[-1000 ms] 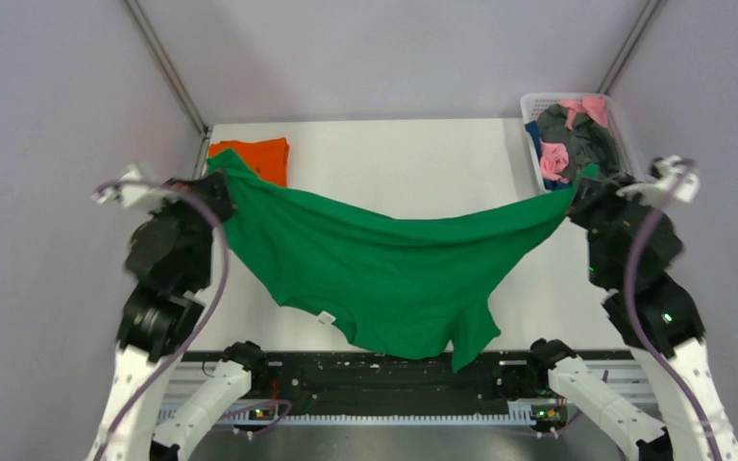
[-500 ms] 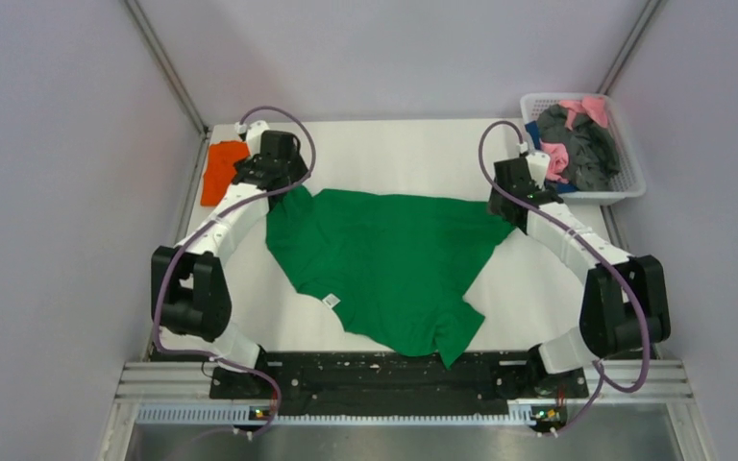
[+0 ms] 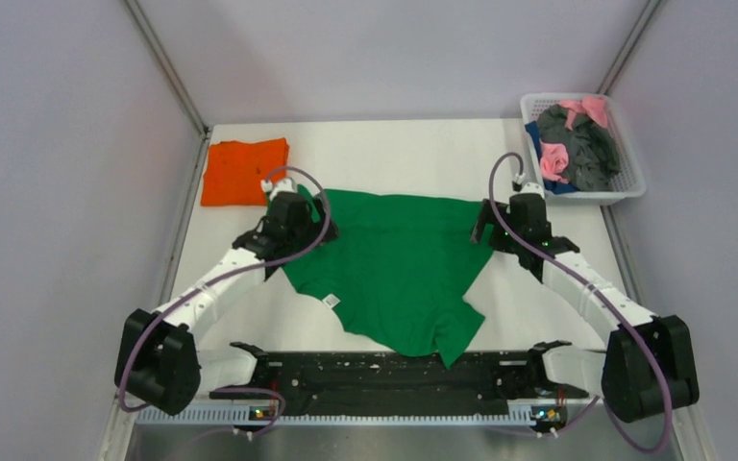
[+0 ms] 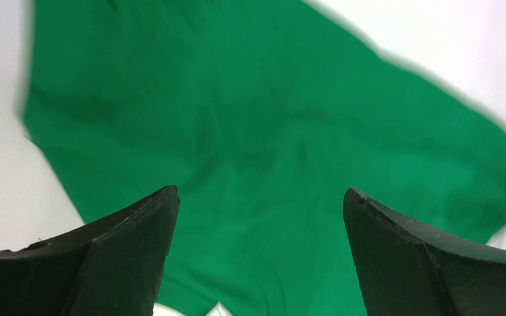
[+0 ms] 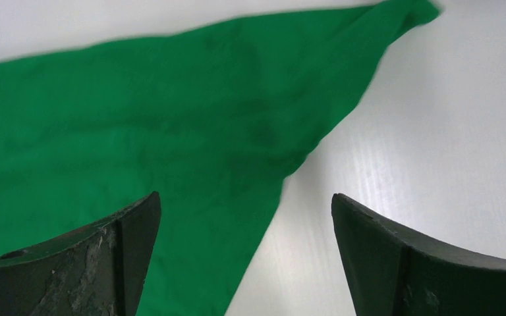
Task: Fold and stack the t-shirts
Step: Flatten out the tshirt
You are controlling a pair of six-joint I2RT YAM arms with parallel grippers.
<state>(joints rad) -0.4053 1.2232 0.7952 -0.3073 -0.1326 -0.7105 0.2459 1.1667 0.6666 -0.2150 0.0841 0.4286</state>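
From above and behind the arm bases we look down on the whole table (image 3: pixel 394 154), far enough off to take in both arms; the left wrist camera sits just behind the left gripper (image 4: pixel 260 192) and looks down from close by at the green t-shirt (image 4: pixel 270 131); the right wrist camera looks past the right gripper (image 5: pixel 244 197), equally close, at the cloth's edge and bare tabletop; all three views share that shirt, each wrist view catching only part.

spread shirt (image 3: pixel 394 259) centre; folded shirt (image 3: pixel 243 171) far left; basket (image 3: pixel 603 198) far right
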